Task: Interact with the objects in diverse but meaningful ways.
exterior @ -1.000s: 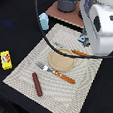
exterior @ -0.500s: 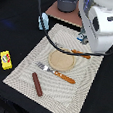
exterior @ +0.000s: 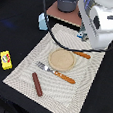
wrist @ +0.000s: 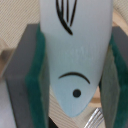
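My fingers (wrist: 75,100) clamp the fish (wrist: 75,60) between green pads (wrist: 37,85), but its smooth body could slip out if I swing fast over the plate (exterior: 62,59).

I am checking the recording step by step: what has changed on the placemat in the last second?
Little changed. The arm shifted only slightly near the mat's far edge. The pincer stays shut on the fish. The sausage, fork, wooden plate and yellow packet kept their places.
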Available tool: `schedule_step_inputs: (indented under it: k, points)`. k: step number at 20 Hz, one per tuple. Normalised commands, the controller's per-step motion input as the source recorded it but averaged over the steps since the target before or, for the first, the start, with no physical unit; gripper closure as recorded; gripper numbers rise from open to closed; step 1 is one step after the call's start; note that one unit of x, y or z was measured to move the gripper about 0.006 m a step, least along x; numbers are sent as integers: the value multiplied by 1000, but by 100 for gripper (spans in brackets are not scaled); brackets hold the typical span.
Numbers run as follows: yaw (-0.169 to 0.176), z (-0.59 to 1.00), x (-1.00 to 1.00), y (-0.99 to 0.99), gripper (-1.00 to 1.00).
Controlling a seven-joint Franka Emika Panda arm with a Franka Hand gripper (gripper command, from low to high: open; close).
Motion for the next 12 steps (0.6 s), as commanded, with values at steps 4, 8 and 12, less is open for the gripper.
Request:
schedule_step_inputs:
  k: [4,8,12]
  points:
    - [11,-171,-704,565,100]
    - [26,-246,-909,437,100]
    - [12,-269,-923,468,100]
